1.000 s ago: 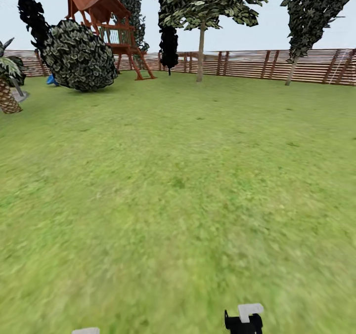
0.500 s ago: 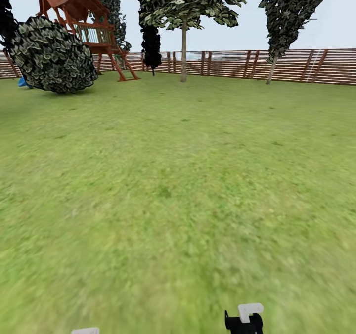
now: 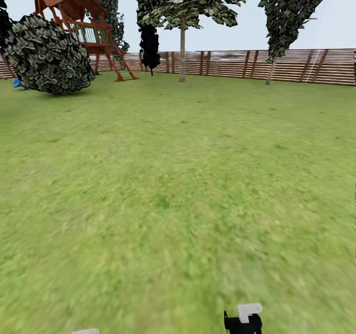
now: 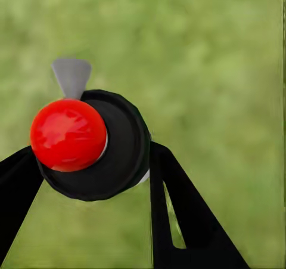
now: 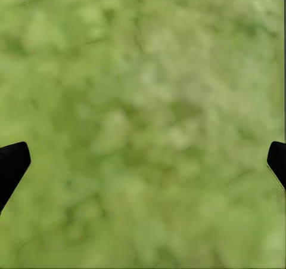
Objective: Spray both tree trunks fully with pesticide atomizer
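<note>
In the left wrist view the pesticide atomizer [image 4: 122, 152] is a round dark body with a red ball on it and a light-grey nozzle [image 4: 71, 76]. My left gripper [image 4: 89, 164] is shut on it, one black finger on each side, over blurred grass. The head view catches a white tab of the left gripper [image 3: 85, 331] at the bottom edge. My right gripper [image 3: 243, 320] hangs low over the lawn, and its fingertips stand far apart and empty in the right wrist view [image 5: 143, 161]. A bare-trunked, broad-crowned tree [image 3: 182, 52] stands by the far fence; I cannot tell whether it is one of the trees.
Green lawn [image 3: 178, 186] runs to a brown slat fence [image 3: 296, 66]. At the far left are a round dark bush [image 3: 47, 55] and a red wooden playhouse [image 3: 79, 18]. Dark columnar trees [image 3: 289, 13] stand along the fence.
The camera has turned to the right, so bush, playhouse and trees sit further left in the picture. Both grippers keep their places in the view.
</note>
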`<state>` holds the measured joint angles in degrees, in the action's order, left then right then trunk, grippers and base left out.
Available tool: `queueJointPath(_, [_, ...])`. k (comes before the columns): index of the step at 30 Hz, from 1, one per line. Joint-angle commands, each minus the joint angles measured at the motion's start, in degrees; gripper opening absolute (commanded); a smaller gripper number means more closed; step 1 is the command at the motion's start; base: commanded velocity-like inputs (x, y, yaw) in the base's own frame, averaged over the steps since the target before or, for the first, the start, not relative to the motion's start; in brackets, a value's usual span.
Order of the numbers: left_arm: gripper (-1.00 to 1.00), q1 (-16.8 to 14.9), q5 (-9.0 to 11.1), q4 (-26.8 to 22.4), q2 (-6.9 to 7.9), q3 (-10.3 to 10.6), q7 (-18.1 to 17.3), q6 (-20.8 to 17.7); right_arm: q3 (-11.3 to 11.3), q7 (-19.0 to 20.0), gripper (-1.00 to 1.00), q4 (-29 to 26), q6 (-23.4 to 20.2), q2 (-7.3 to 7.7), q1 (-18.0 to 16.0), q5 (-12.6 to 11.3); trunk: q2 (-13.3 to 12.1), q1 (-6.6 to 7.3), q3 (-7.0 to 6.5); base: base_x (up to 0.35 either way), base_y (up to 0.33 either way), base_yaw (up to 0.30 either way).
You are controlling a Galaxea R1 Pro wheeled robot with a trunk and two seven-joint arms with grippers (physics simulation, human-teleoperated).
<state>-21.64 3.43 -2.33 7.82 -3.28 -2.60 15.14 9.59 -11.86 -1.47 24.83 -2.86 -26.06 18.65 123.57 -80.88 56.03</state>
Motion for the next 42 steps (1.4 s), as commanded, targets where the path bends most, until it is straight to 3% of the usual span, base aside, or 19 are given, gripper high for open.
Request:
queueJointPath(1, [-1.00, -0.01, 0.35, 0.05, 0.01, -0.30, -0.30, 0.15, 0.44, -0.27, 1.00, 0.06, 0.13, -0.03, -0.04, 0.60, 0.02, -0.03, 0.05, 0.338, 0.000, -0.206])
queueJointPath(17, [-1.00, 0.10, 0.43, -0.04, 0.01, -0.38, -0.30, 0.09, 0.43, -0.45, 1.00, 0.06, 0.13, -0.04, -0.04, 0.60, 0.02, -0.03, 0.05, 0.245, 0.000, -0.059])
queueJointPath(42, [-1.00, 0.10, 0.43, -0.04, 0.01, -0.41, -0.30, 0.07, 0.48, -0.42, 1.00, 0.06, 0.13, -0.04, -0.04, 0.60, 0.02, -0.03, 0.05, 0.335, 0.000, 0.000])
